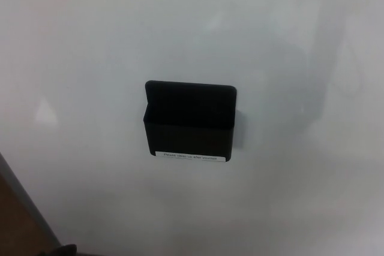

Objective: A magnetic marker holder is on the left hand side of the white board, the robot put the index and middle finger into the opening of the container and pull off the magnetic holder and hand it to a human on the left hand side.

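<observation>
A black magnetic marker holder (189, 125) sticks to the whiteboard (90, 58) at the middle of the head view. Its open top faces up, and a white label strip (189, 157) runs along its lower front. Nothing shows inside the opening. A small dark tip (60, 250), which looks like part of my left hand, pokes in at the bottom left edge, far below and left of the holder. Too little of it shows to read its fingers. My right hand is out of the picture.
The whiteboard's grey frame edge (21, 199) runs diagonally across the lower left corner, with a brown surface (12, 235) beyond it. A faint grey shadow (324, 82) lies on the board to the right of the holder.
</observation>
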